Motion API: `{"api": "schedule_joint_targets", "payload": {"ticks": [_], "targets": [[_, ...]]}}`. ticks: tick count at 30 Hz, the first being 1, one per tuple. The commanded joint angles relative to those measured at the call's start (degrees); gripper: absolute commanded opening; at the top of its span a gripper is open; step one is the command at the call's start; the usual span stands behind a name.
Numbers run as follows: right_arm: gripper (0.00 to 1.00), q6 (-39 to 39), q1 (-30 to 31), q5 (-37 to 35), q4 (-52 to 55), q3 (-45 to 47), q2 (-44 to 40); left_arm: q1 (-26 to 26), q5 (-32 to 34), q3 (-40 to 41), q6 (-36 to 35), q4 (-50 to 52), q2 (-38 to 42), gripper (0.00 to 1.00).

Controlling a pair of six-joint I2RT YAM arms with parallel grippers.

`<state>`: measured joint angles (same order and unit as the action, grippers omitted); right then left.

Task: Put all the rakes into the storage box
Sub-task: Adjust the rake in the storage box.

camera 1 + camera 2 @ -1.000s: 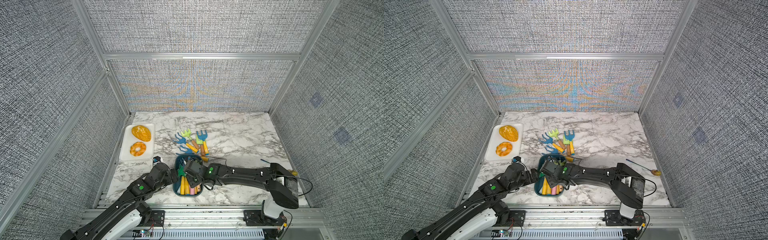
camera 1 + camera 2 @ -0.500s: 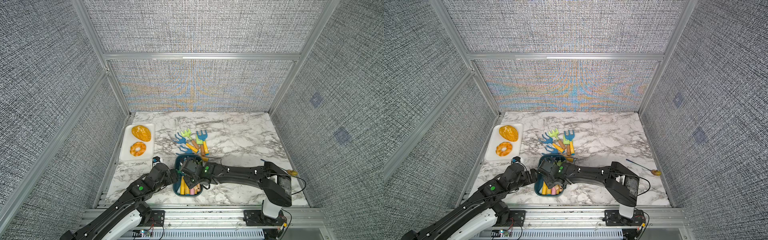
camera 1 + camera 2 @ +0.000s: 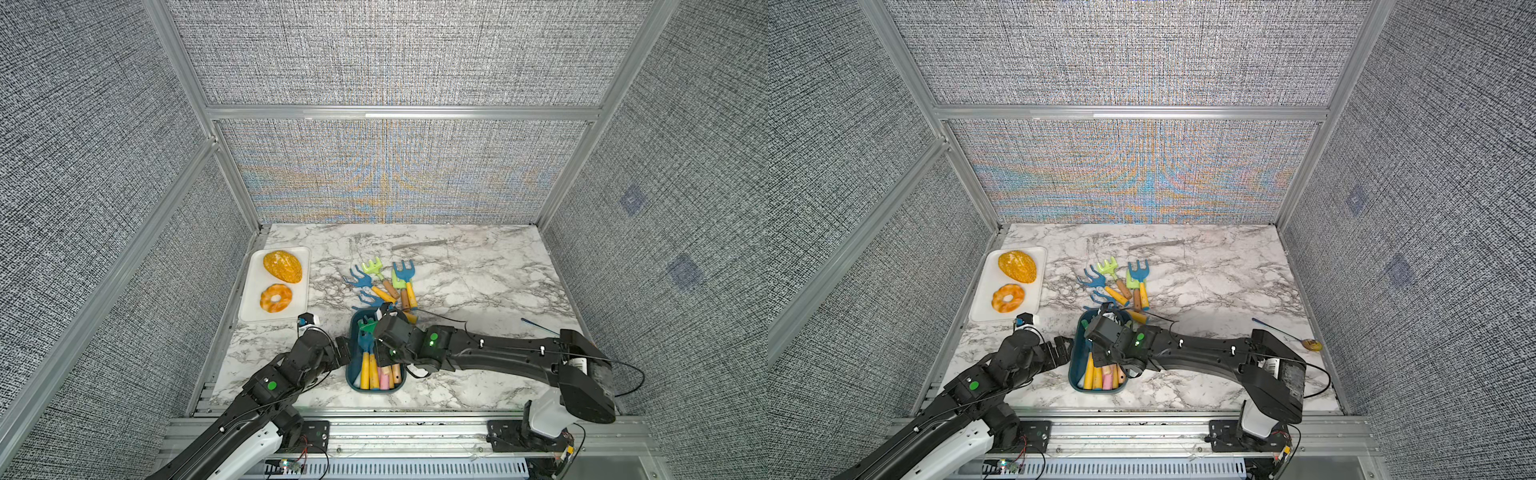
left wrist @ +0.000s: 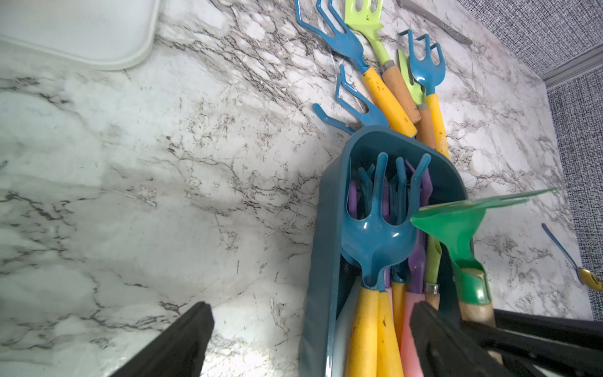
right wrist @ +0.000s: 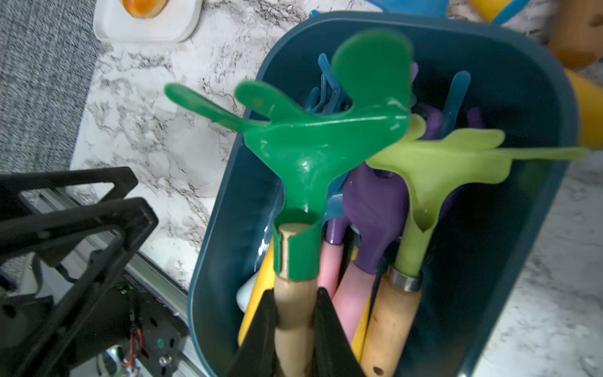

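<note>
The storage box [image 3: 351, 365] is a dark teal bin near the table's front edge, holding several rakes with yellow, pink and wooden handles. My right gripper [image 5: 295, 293] is shut on the wooden handle of a dark green rake [image 5: 306, 143]. That rake's head [image 4: 456, 225] sits above the others in the box and reaches over the box's left rim. My left gripper [image 4: 311, 310] is open and hangs in the air by the box's left rim, holding nothing.
Several more rakes, blue [image 3: 405, 270] and light green [image 3: 376, 266], lie on the marble just behind the box. A white tray [image 3: 249, 309] with a bread roll and a donut sits at the left. A blue-handled spoon [image 3: 1311, 344] lies at the right.
My right gripper's jaws have closed on the green rake's handle, and the right arm has risen a little over the box. The left arm has risen slightly.
</note>
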<state>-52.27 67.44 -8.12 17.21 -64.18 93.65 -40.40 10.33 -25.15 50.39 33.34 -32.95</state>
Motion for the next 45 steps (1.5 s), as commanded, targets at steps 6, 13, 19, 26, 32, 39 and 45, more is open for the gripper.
{"api": "schedule_joint_targets", "payload": {"ticks": [6,13,19,26,32,39,45], "targets": [[0.00,-11.3,0.1,2.0,-7.0,1.1,3.0,0.1,1.0,0.1,-1.1,1.1,0.8,0.99],[0.05,-12.8,0.8,0.2,-5.3,2.3,3.1,0.1,0.6,0.9,-1.1,0.2,0.5,0.99],[0.40,-12.3,1.2,0.5,-7.1,4.1,2.1,0.1,-0.3,1.2,-0.9,-1.7,-2.0,0.99],[0.48,-11.2,1.1,0.4,-8.2,4.4,1.2,0.1,-0.9,0.8,-0.9,-2.7,-3.7,0.99],[0.45,-8.2,1.0,-1.1,-7.8,4.7,-2.0,0.1,-2.8,0.8,-0.8,-4.4,-6.3,0.99],[0.43,-0.4,1.3,2.4,-2.1,2.1,1.1,0.1,-3.3,0.9,-0.7,-5.1,-7.8,0.99],[0.42,2.8,2.5,4.9,1.4,-1.3,7.7,0.1,-2.7,1.2,-0.7,-4.4,-7.0,0.99]]}}
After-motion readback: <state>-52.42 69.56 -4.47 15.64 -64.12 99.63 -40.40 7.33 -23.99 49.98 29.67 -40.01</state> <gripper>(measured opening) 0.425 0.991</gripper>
